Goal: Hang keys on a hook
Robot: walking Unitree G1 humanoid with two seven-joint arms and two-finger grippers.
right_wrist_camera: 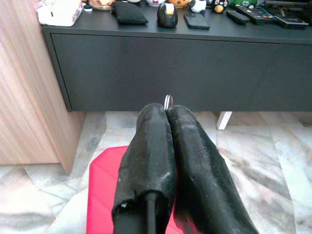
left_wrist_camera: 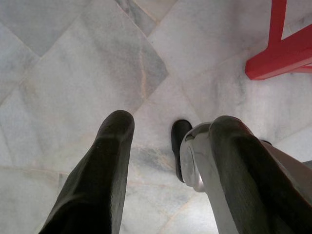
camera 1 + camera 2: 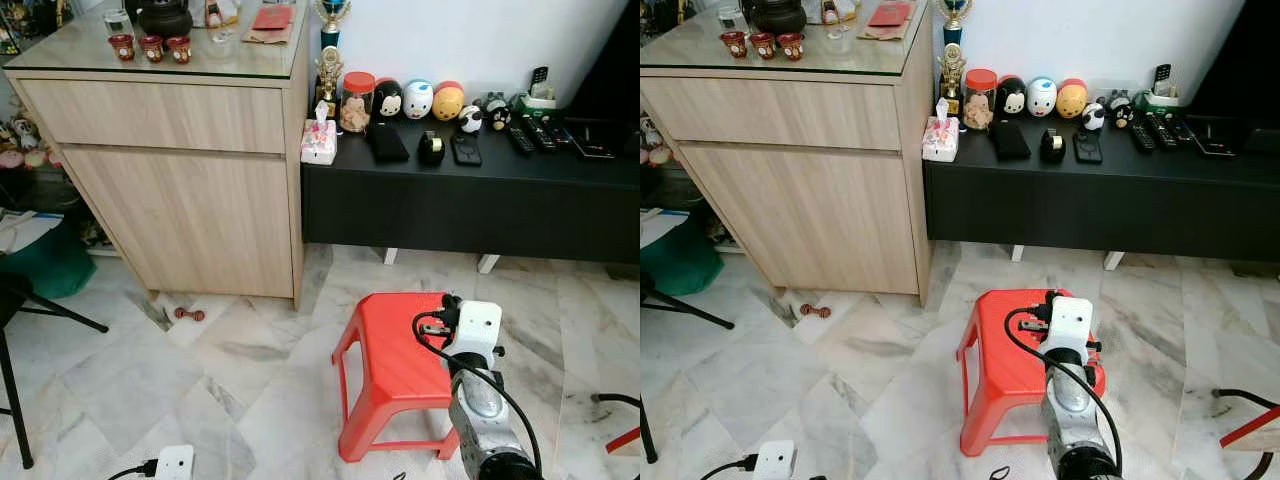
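Key ring pokes from right tool tips — fingers clamped on it — above red stool.

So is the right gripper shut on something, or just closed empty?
Shut on something: in the right wrist view the right gripper has its fingers pressed together, with a metal ring, likely a key ring, poking out at the tips, above the red stool.

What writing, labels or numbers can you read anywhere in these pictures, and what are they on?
None can be read.
Tissue box beside the wooden cabinet: a printed pattern, too small to read.
Red packet on the cabinet top: no legible characters.
Remote controls on the black TV bench: buttons too small to read.
Jar with the red lid: no readable label.
Right gripper, shut on a thin metal ring: no markings.
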